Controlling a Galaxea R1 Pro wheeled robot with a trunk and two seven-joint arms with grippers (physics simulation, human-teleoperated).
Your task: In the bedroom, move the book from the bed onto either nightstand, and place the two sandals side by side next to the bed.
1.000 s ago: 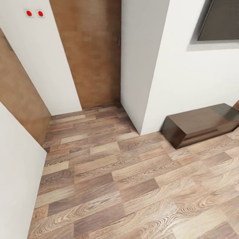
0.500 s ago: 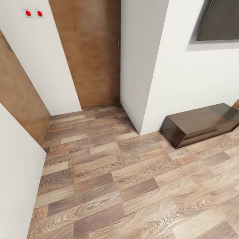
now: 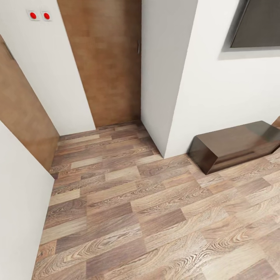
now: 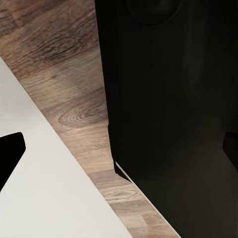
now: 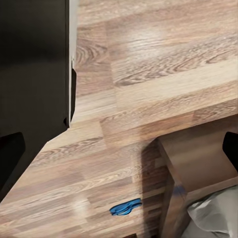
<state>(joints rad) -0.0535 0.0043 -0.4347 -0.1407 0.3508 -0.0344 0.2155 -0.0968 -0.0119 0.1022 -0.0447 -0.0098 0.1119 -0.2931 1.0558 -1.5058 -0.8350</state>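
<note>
A blue sandal (image 5: pixel 125 207) lies flat on the wood-plank floor (image 5: pixel 163 59) in the right wrist view, just beside the corner of the bed (image 5: pixel 198 163), whose brown wooden frame rises next to it. A fold of off-white bedding (image 5: pixel 210 215) shows on top of the frame at the picture's corner. Only part of the sandal shows, so its strap cannot be made out.

The right pincer's (image 5: pixel 119 141) two dark fingertips (image 5: pixel 11 148) stand at opposite edges of that view, spread wide, with nothing between them. A black part of the robot's body (image 5: pixel 32 64) stands over the floor beside it.

In the left wrist view the left pincer (image 4: pixel 119 146) is likewise spread, its dark fingertips (image 4: pixel 11 146) at either edge with nothing held. It looks down on the plank floor, a white wall (image 4: pixel 44 198) and a black part of the robot.

The head view looks down on a corner of the bedroom: a brown wooden door (image 3: pixel 107 62) set back between white walls, a second door (image 3: pixel 21 112) at the left, two red dots on a wall plate (image 3: pixel 39 15), a dark framed panel (image 3: pixel 258 23) on the wall at the right, and below it a long low dark brown cabinet (image 3: pixel 233 146) against the wall.
</note>
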